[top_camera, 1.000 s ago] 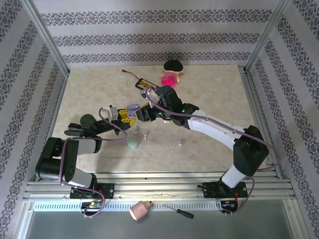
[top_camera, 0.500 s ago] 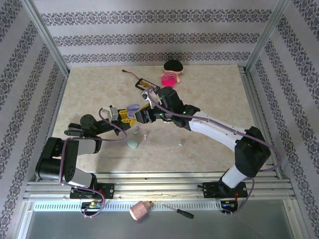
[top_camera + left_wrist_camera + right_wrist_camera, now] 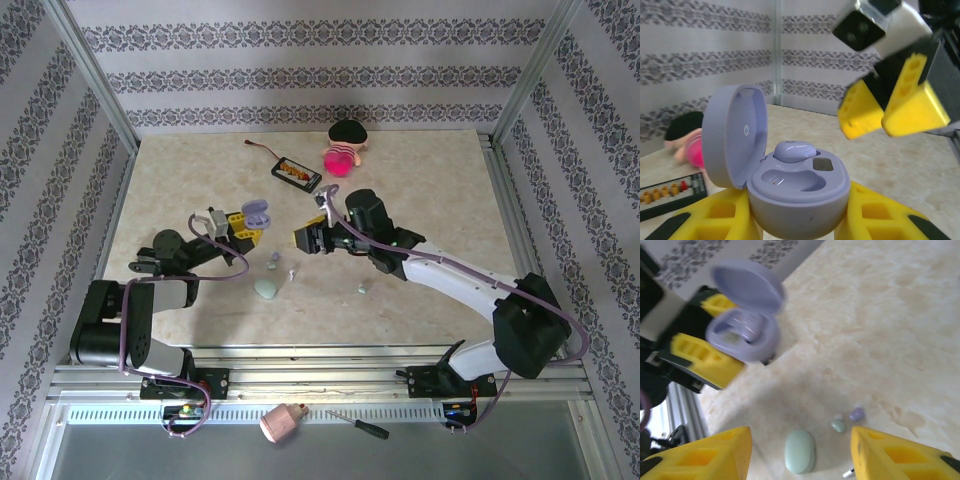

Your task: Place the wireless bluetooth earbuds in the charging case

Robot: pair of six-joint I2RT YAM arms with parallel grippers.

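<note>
While pinching the lavender charging case (image 3: 799, 197) low in the left tool (image 3: 799, 222), bares its free socket (image 3: 785, 180). Hangs the right tool (image 3: 797, 455) parted, empty, over loose earbuds (image 3: 856, 414) lower right.

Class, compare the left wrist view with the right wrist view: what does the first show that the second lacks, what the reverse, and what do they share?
Left wrist: a pink doll and a black device behind. Right wrist: a closed mint case, a loose lavender earbud and a mint earbud on the table. Shared: the open lavender case clamped in the left hand, one earbud seated, sharper from the left wrist.
</note>
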